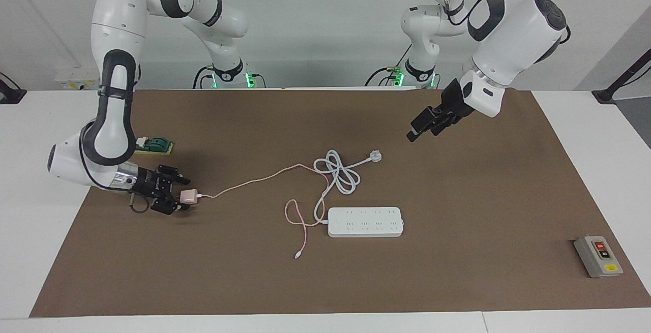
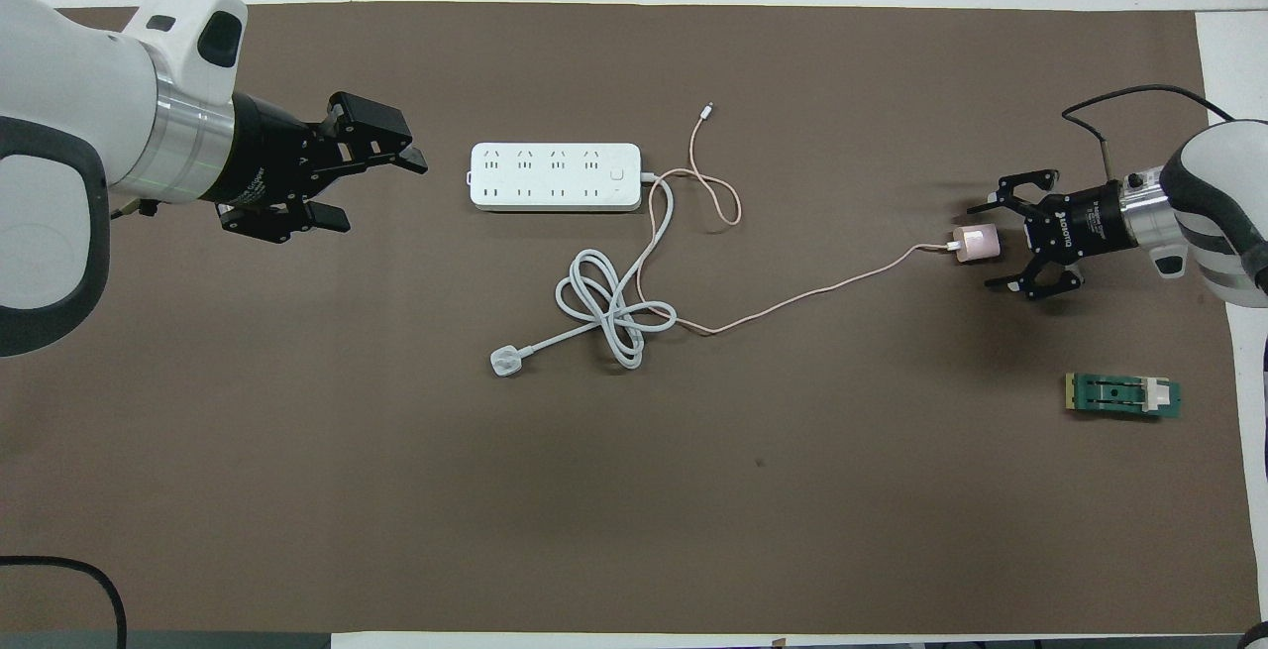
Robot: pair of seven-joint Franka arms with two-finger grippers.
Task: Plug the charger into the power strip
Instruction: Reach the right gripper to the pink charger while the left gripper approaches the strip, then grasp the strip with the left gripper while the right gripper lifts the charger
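The charger (image 1: 188,197) (image 2: 976,244), a small pale-pink cube, lies on the brown mat (image 1: 457,195) near the right arm's end. Its thin pink cable (image 1: 244,183) (image 2: 812,297) trails toward the middle. My right gripper (image 1: 178,195) (image 2: 989,244) is low at the mat and open, one finger on each side of the charger's prong end, not closed on it. The power strip (image 1: 365,221) (image 2: 555,175), a long white bar, lies flat mid-table. My left gripper (image 1: 413,134) (image 2: 381,191) hangs open and empty over bare mat, beside the strip's end toward the left arm.
The strip's thick cord (image 1: 338,170) (image 2: 614,307) lies coiled nearer the robots, ending in a white plug (image 1: 375,156) (image 2: 505,362). A green part (image 1: 155,145) (image 2: 1122,395) sits near the right arm. A grey button box (image 1: 598,256) lies on the left arm's side, at the mat's corner away from the robots.
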